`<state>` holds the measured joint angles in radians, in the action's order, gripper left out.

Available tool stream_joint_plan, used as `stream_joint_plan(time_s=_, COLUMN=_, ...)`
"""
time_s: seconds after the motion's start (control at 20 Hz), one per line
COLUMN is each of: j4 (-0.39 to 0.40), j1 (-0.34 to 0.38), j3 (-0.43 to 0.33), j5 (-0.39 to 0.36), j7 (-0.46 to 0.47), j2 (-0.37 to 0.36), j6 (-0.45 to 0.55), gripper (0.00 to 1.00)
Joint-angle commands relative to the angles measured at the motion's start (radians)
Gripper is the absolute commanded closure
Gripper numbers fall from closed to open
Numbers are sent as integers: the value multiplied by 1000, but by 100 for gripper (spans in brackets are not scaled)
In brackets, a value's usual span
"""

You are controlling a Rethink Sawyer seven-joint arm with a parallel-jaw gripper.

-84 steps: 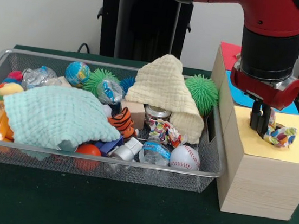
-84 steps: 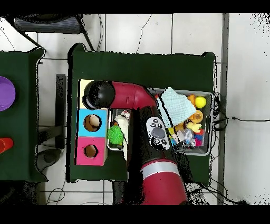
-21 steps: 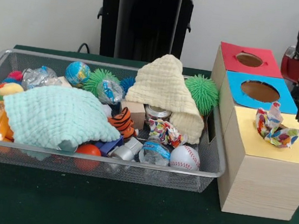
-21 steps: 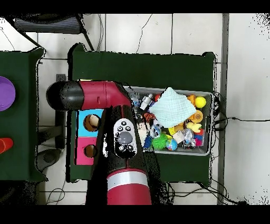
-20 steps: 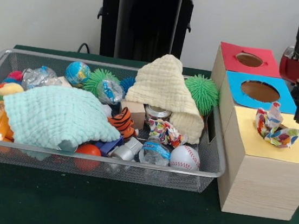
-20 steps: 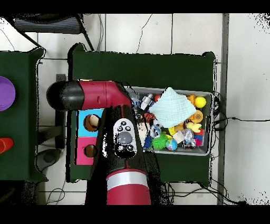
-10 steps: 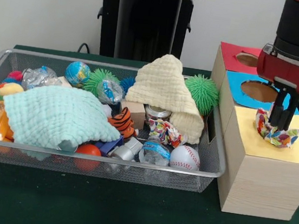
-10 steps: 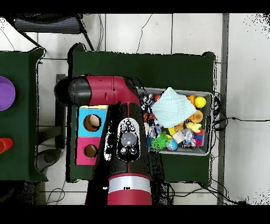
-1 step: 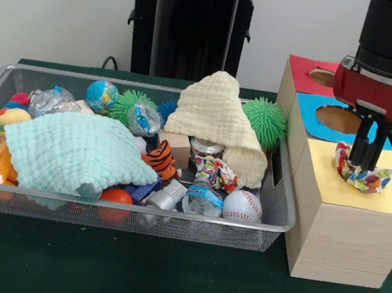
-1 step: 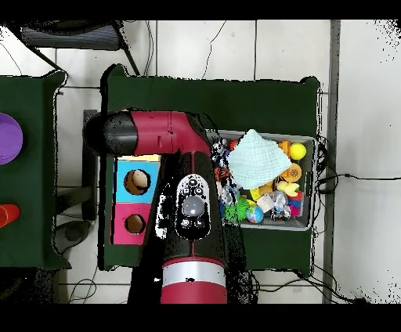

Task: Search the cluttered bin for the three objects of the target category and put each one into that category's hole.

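A crumpled colourful wrapper [image 9: 368,179] lies on the yellow top of the wooden box [image 9: 390,200], covering the spot where its hole would be. My gripper [image 9: 365,166] hangs straight down over it, closed, with its fingertips [image 9: 358,156] at the wrapper's raised upper fold. A second colourful wrapper [image 9: 216,172] lies in the wire bin [image 9: 173,216] in front of the cream cloth [image 9: 217,120]. In the overhead view the red arm [image 10: 192,211] hides the gripper and the yellow section.
The blue hole [image 9: 339,119] and red hole [image 9: 322,77] are behind the gripper. The bin holds a mint cloth [image 9: 73,153], a baseball [image 9: 242,206], a plastic bottle [image 9: 203,196], a tiger toy [image 9: 160,160], spiky green balls [image 9: 263,120] and other clutter.
The gripper has come in from the right edge and up over the wrapper on the yellow top. In the last half second it has barely shifted. The wrapper has stayed put.
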<state>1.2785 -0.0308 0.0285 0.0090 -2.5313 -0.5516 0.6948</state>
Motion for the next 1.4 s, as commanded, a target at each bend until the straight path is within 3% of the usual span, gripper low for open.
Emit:
stream_joint_plan(time_s=0.05, j4=62, j1=49, j3=-32, j5=18, j7=-59, j2=50, j6=42, gripper=100)
stream_joint_plan(time_s=0.55, j4=48, j1=34, j3=-7, j5=-2, j7=-76, j2=69, j6=45, gripper=100)
stream_joint_plan(time_s=0.9, j4=147, j1=52, j3=-64, j5=56, j7=-74, j2=57, j6=61, gripper=100)
stream_joint_plan(time_s=1.4, j4=188, j1=46, j3=-68, j5=80, j7=-48, j2=59, j6=91, gripper=100)
